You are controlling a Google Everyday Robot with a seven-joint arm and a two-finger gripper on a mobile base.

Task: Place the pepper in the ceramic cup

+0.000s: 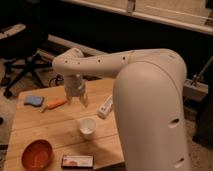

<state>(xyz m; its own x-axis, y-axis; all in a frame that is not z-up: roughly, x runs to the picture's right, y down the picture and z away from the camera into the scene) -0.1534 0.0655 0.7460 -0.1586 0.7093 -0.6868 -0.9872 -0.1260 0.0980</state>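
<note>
The slim, tapered orange pepper (54, 104) lies flat on the left part of the light wooden slatted table (52, 131), well apart from the small plain white ceramic cup (87, 127) and not in it, with nothing gripping it

Nearest the camera, at the front left corner of the table, sits a round orange-red bowl (37, 154). Just to its right, at the front edge, lies a flat dark rectangular packet (77, 161). Behind the packet, the ceramic cup stands upright near the middle of the table, its mouth facing up. Further back and to the right of the cup, a white tube-shaped bottle (106, 106) lies on its side, partly hidden by the robot's bulky white arm (150, 110), which fills the right of the view and reaches leftward over the table.

The gripper (77, 100) hangs at the end of that arm, pointing down, above the table between the pepper and the bottle and behind the cup. Its two fingers (70, 98) are spread apart with nothing between them. The pepper lies just to the gripper's left, and beyond it a small blue block (34, 100) rests near the table's left edge. A black office chair (22, 60) stands on the floor behind the table
</note>
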